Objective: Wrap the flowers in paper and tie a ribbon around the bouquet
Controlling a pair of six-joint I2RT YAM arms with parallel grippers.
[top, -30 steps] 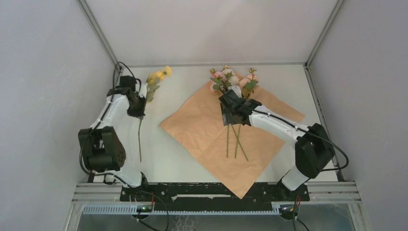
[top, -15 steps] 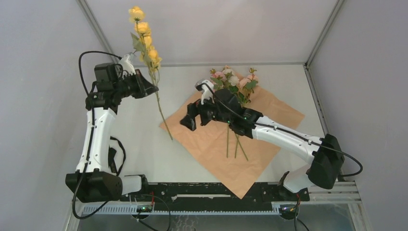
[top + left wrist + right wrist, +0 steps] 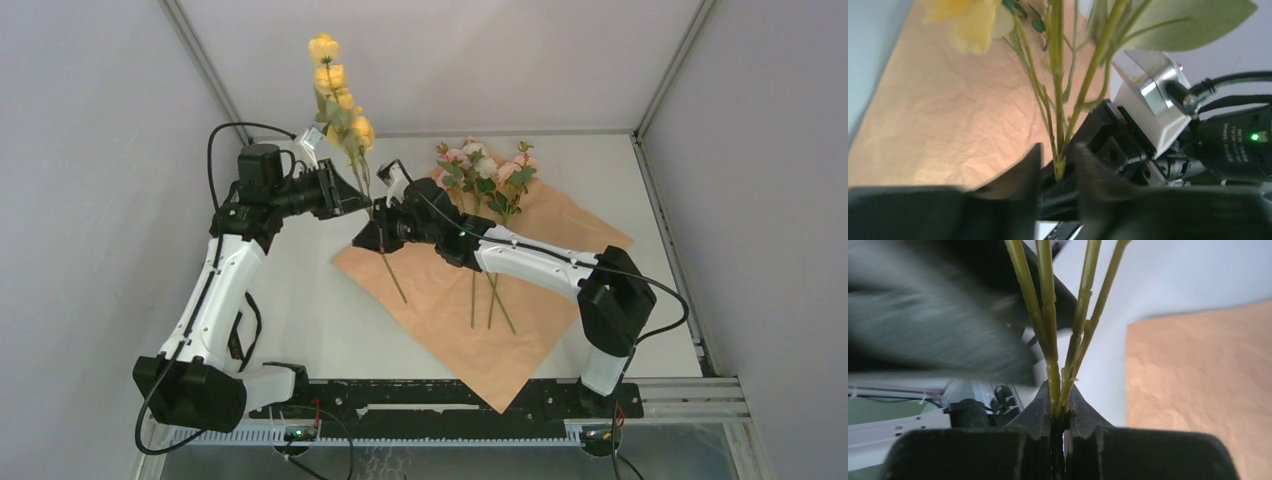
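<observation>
Enclosure: white table (image 3: 300, 300) between plain grey walls (image 3: 90, 150); both arm bases sit on a black and aluminium rail (image 3: 450, 395) at the near edge.
Sheet: large, crinkled, peach-orange paper (image 3: 440, 290) (image 3: 948, 115) (image 3: 1198, 390) lies flat on the table, set as a diamond, with its near corner over the rail. Only the peach side shows.
Bunch: pink and cream flowers (image 3: 480, 165) with green leaves lie on the far corner of the paper, heads away from the arms. Their thin green stalks run back toward the middle of the sheet.
Single stem: yellow-bloom stem (image 3: 362, 130) (image 3: 1058, 100) (image 3: 1047, 340), long, green and leafy, is up in the air and steeply tilted. Its blooms are high over the far left of the table and its foot hangs over the left corner of the paper. Cannot tell whether the foot touches the sheet.
Left arm: left gripper (image 3: 352, 198) (image 3: 1058, 160) flanks the stem from the left, just above the other gripper. The wrist view shows its black fingers a little apart on either side; cannot tell whether the pads touch the stem.
Right arm: right gripper (image 3: 372, 238) (image 3: 1058, 405) reaches left across the paper. Its fingers are clamped tight on the yellow-bloom stem where the shoots join, with no gap visible.
Spacing: the two gripper tips are just beside each other on the same stem.
</observation>
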